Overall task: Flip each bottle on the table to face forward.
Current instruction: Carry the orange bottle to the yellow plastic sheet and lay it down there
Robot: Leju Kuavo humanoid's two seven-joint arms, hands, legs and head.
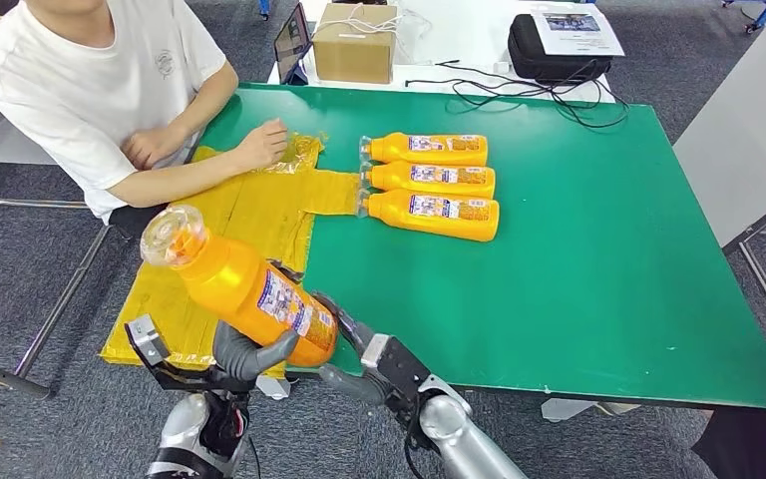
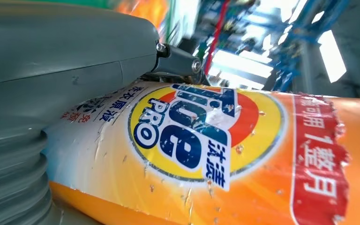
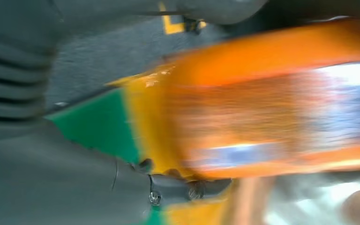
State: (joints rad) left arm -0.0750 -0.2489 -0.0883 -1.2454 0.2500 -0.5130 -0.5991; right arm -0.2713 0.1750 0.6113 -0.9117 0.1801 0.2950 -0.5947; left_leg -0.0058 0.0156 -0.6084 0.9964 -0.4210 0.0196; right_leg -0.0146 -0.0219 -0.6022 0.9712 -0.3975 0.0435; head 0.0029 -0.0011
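An orange detergent bottle (image 1: 249, 289) with a clear cap hangs tilted above the table's near left corner, cap up and to the left. My left hand (image 1: 244, 357) holds it from below, thumb across its body. My right hand (image 1: 354, 339) is open beside its base end. The left wrist view has the bottle's front label (image 2: 215, 154) pressed against my left hand (image 2: 51, 70). Blurred in the right wrist view, the bottle (image 3: 272, 108) lies beside my right hand (image 3: 51, 154). Three more orange bottles (image 1: 434, 182) lie side by side on the green table (image 1: 578, 279), caps to the left.
A person (image 1: 100, 80) sits at the table's left side, one hand (image 1: 264, 145) on a yellow plastic sheet (image 1: 249, 215). Beyond the far edge are a cardboard box (image 1: 354, 42), a black bag (image 1: 559, 45) and cables (image 1: 519, 95). A white table (image 1: 748, 130) stands at the right.
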